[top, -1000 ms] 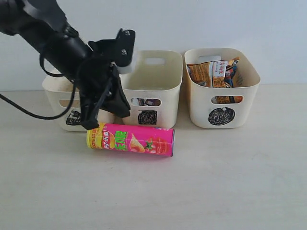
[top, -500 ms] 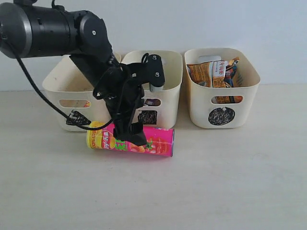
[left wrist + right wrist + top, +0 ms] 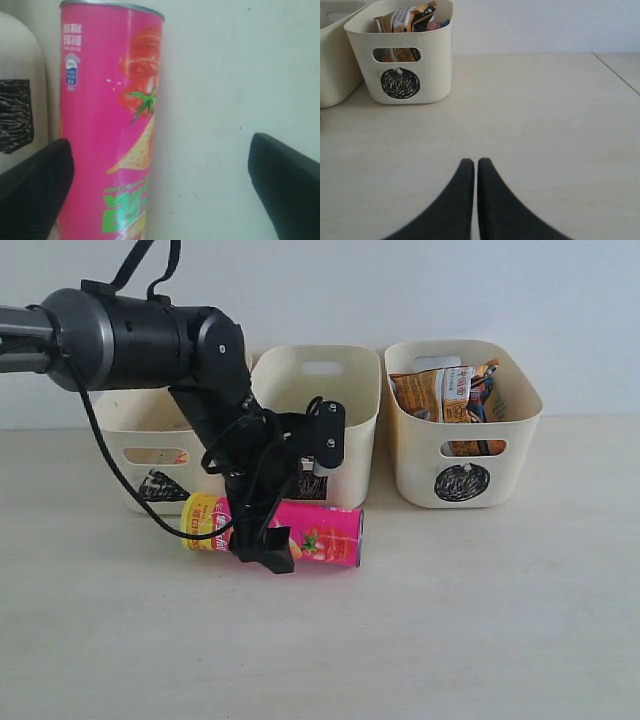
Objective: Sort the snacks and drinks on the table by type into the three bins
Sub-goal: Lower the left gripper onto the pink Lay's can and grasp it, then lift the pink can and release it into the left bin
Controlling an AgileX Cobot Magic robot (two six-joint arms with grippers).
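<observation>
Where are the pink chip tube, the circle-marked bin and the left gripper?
pink chip tube [image 3: 325,533]: exterior view, pink side wall.
circle-marked bin [image 3: 415,455]: exterior view, bare front wall.
left gripper [image 3: 160,162]: left wrist view, midway between open fingertips.

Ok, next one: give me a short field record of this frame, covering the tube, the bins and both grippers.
pink chip tube: lying on its side on the table, in front of the triangle bin and square bin
left gripper: open, lowered over the tube, one finger on each side, not closed on it
right gripper: shut, holding nothing, over the table
circle bin: holds crinkly bags
not yet binned: the pink chip tube
</observation>
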